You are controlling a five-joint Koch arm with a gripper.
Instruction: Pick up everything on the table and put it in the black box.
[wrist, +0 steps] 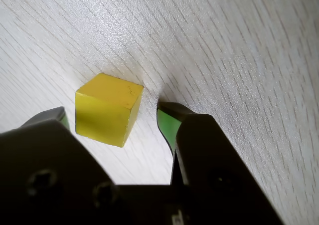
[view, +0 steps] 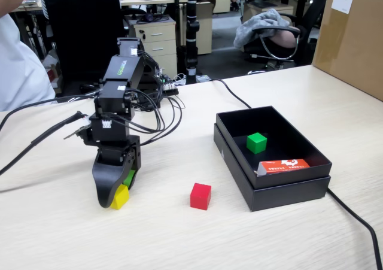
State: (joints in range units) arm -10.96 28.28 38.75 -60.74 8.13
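Note:
A yellow cube (view: 120, 196) (wrist: 106, 109) rests on the pale wood table (view: 179, 240). My gripper (view: 118, 192) (wrist: 112, 112) hangs over it, open, with its green-padded jaws on either side of the cube and a gap showing on the right side in the wrist view. A red cube (view: 200, 196) lies on the table between the arm and the black box (view: 287, 189). Inside the box sits a green cube (view: 257, 142).
An orange-red carton (view: 284, 166) with white print lies in the box's near corner. A big brown cardboard carton (view: 353, 36) stands at the far right. Black cables (view: 36, 141) run across the table on the left and along the box's right side.

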